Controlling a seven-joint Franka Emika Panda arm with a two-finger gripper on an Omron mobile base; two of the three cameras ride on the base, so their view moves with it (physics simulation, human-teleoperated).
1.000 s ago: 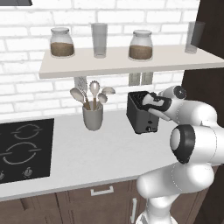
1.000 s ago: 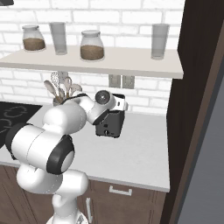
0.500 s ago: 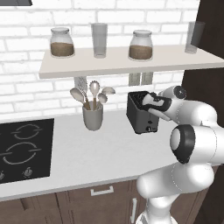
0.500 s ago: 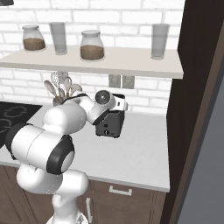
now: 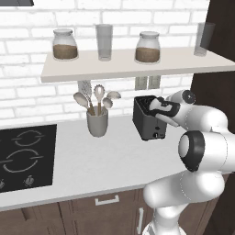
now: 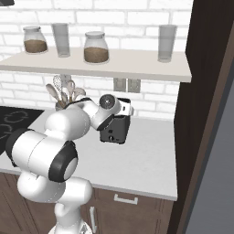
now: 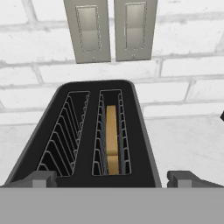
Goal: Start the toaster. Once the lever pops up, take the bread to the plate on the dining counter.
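The toaster [image 5: 148,118] stands on the grey bench [image 5: 105,158] against the white brick wall, just right of the utensil cup [image 5: 97,123] and below the two wall switches [image 7: 109,29]. The gripper [image 7: 112,178] hovers directly over the toaster's near edge, its fingers [image 7: 39,179] spread wide and pinching nothing, one tip to each side of the body. The bread [image 7: 112,144] sits upright, deep in the right-hand slot; the left-hand slot is empty.

The step in hand appears to be starting the toaster. The lever is hard to make out from here; it is probably on the narrow front face with the small knob [image 6: 110,137], below the hand. To do it well, the hand should drop clear of the slots, set one fingertip squarely on the lever and press straight down until it latches, without shoving the light toaster along the bench. The fingers should stay out of the slot until the bread rises.
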